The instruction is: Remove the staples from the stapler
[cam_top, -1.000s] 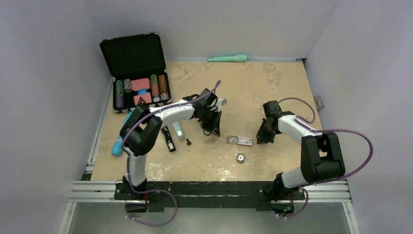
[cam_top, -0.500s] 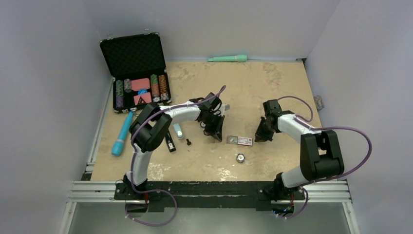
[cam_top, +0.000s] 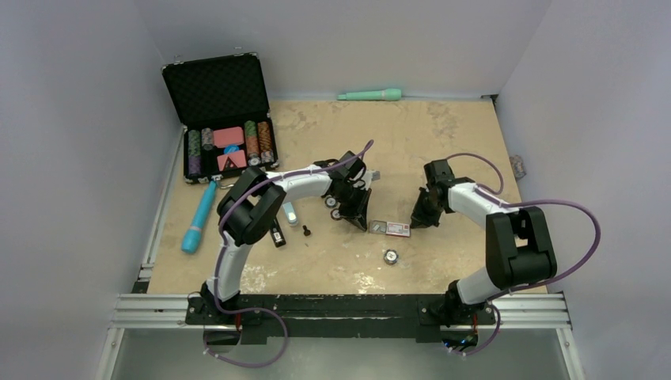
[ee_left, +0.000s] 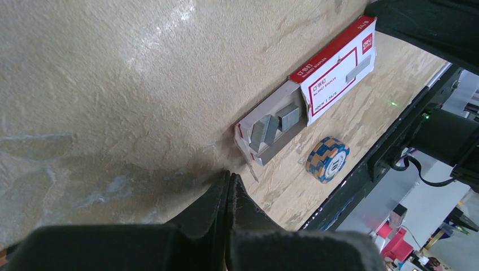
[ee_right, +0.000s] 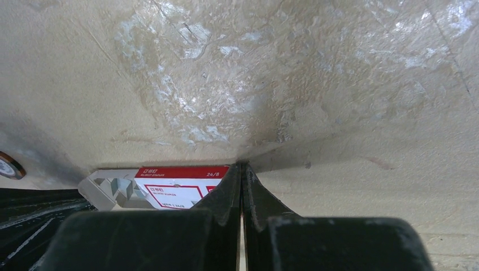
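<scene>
Your left fingers (ee_left: 217, 197) and right fingers (ee_right: 229, 189) are both shut on nothing; the staples (ee_left: 271, 127) lie in the open tray of the box (ee_left: 336, 65) on the counter (ee_left: 113, 84), just ahead of the left tips; the box's long axis runs from one arm to the other.

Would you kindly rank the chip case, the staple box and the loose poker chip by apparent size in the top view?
Largest: chip case.
Then: staple box.
Smallest: loose poker chip.

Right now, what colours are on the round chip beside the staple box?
Blue with orange-tan edge blocks; the chip shows best in the left wrist view.
</scene>
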Controlling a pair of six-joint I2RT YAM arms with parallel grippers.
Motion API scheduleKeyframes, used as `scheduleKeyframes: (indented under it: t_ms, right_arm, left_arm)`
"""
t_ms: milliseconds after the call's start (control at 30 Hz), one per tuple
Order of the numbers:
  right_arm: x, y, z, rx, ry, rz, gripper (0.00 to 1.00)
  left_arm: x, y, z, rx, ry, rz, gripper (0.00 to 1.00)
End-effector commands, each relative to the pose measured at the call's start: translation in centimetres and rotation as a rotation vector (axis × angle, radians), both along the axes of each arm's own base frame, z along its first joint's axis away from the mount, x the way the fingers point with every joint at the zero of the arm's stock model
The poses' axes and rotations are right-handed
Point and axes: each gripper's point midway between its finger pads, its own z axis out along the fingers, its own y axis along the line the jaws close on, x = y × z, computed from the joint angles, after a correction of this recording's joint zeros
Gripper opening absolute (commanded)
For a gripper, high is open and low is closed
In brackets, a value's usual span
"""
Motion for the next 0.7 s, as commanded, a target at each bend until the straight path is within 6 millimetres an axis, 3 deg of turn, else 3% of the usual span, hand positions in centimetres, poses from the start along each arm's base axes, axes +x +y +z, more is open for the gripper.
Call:
scheduleKeyframes:
  t_ms: [0, 667]
  right_arm:
    - [-0.16, -0.06, -1.21, -0.023, 0.018, 0.032, 0.0]
    - [-0.16, 0.83, -1.14, -0.001, 0.013, 0.074, 0.0]
  left_arm:
    - [0.44, -1.03, 0.3, -0.028, -0.012, -0.011, 0.0]
    - [0.18, -1.3, -0.18, -0.032, 0.005, -0.006, 0.0]
